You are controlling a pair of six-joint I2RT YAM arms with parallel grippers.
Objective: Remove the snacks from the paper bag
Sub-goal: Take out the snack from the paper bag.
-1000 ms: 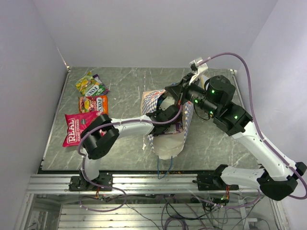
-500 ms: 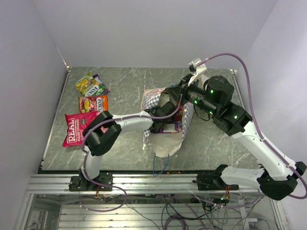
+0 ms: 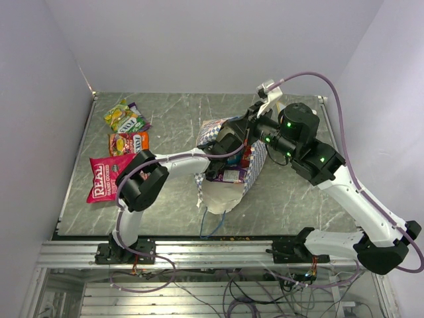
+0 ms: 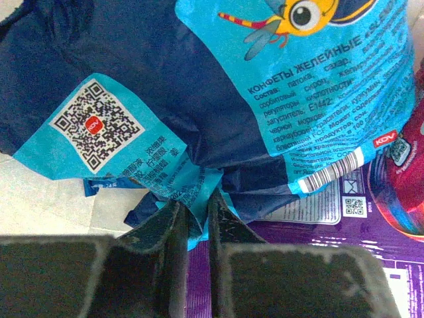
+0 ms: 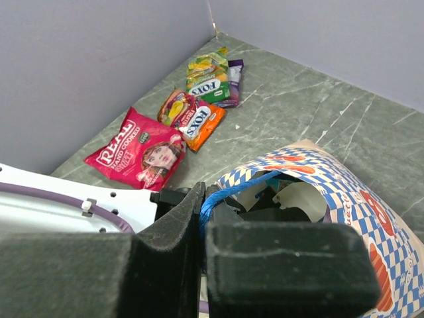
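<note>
Bright, even light; soft shadows; left tool (image 4: 197, 215) blurred, blue packet (image 4: 199, 99) sharp.

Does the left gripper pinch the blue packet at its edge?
Yes: the left gripper is closed on the crimped bottom edge of the blue packet.

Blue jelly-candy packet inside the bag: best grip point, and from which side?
Pinch the flat crimped end seal of the blue packet, coming in through the open mouth of the paper bag. The seal is thin and sticks out toward the left hand; the body is wrinkled and glossy.
</note>
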